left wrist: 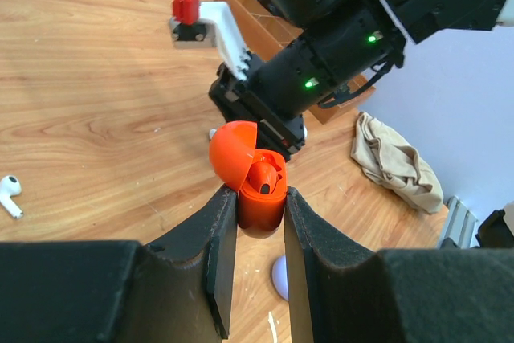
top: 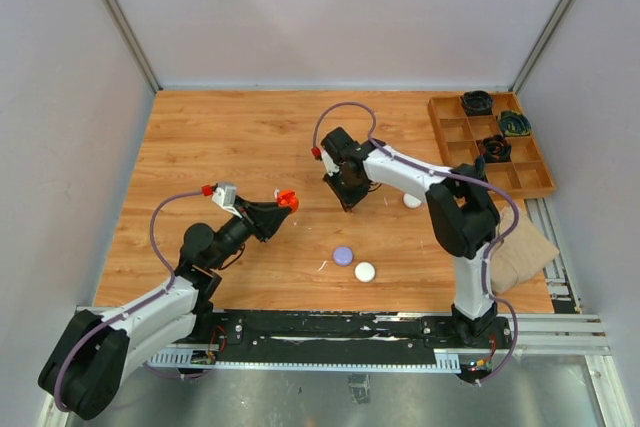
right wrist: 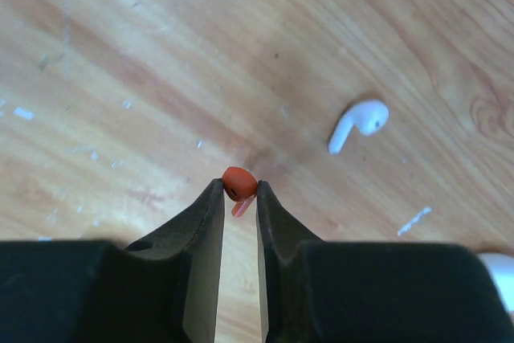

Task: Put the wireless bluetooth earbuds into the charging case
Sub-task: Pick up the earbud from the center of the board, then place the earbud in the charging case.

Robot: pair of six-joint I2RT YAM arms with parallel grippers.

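My left gripper (left wrist: pixel 261 195) is shut on the orange-red charging case (left wrist: pixel 259 210) and holds it above the table. The case's lid (left wrist: pixel 233 153) is flipped open, and one orange-red earbud (left wrist: pixel 265 176) sits inside. In the top view the case (top: pixel 287 199) hangs left of centre. My right gripper (right wrist: pixel 239 188) points down at the table (right wrist: pixel 120 78), shut on a second orange-red earbud (right wrist: pixel 238 182) pinched at its fingertips. A white earbud (right wrist: pixel 359 124) lies on the wood just beyond it to the right.
A lilac puck (top: pixel 343 255) and a white puck (top: pixel 364 271) lie near the front. Another white round piece (top: pixel 412 201) sits by the right arm. A wooden compartment tray (top: pixel 487 147) stands at the back right. A beige cloth (top: pixel 520 247) lies at the right edge.
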